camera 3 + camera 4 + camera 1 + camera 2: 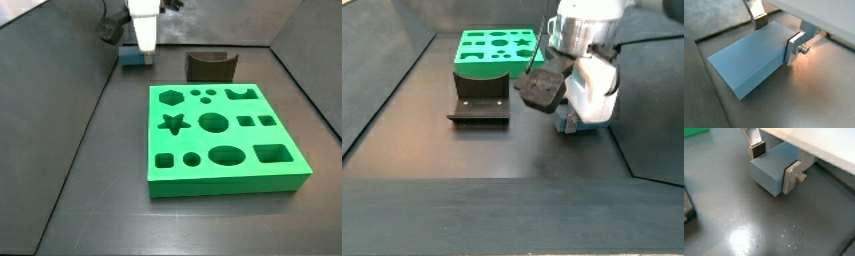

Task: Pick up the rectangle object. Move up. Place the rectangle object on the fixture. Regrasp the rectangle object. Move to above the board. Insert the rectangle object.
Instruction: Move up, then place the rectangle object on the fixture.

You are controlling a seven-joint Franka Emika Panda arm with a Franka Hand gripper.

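The rectangle object [751, 60] is a smooth light blue-grey block lying on the dark floor, near the back left wall in a side view [134, 57]. My gripper [777, 35] straddles it, with one silver finger [794, 47] flat against its side and the other pad [761, 22] against the opposite side. Both wrist views show this [773, 163]. The dark fixture [210, 67] with its U-shaped notch stands to one side, apart from the block. The green board [254, 137] with shaped holes lies beyond the fixture.
Dark walls enclose the floor on several sides [80, 110]. A floor seam runs close behind the block [717, 35]. In a side view the fixture [480, 103] sits beside the gripper [572, 118].
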